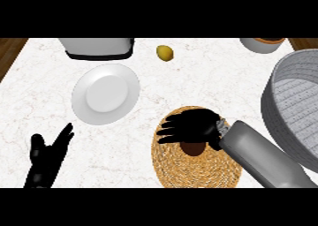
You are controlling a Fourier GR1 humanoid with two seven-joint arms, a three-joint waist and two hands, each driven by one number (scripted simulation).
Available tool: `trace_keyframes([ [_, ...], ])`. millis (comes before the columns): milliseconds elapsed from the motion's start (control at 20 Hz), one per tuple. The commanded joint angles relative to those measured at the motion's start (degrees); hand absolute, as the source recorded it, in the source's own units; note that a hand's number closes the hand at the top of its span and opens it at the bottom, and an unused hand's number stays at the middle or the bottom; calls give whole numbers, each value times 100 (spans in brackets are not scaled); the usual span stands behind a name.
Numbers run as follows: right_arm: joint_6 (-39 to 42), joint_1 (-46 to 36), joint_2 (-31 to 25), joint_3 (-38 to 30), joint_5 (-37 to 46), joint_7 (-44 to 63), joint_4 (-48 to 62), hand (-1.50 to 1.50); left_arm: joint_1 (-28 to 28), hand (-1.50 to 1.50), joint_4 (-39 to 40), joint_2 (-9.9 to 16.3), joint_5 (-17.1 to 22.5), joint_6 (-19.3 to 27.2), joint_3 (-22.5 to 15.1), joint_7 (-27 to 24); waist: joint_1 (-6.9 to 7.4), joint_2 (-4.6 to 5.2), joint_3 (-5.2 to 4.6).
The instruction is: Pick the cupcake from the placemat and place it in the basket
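A kitchen, by the look of it: a white marble-patterned counter (207,84) with wood showing at its far left and far right corners. On it lie a white plate (106,94) at the left, a round woven placemat (207,170) in the near middle, and a large grey basket (298,110) at the right. Along the far edge sit a lemon (165,52), a white appliance (97,47) and a white pot (264,44)
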Motion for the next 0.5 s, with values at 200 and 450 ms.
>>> trace_keyframes([
  [200, -318, 66, 335, -257, 535, -489, 691, -150, 125, 0, 307, -75, -75, -222, 192, -63, -1, 24, -35],
  [450, -506, 133, 427, -406, 844, -718, 1010, -150, 274, 0, -108, -154, -85, -243, 227, 143, 18, 23, -33],
])
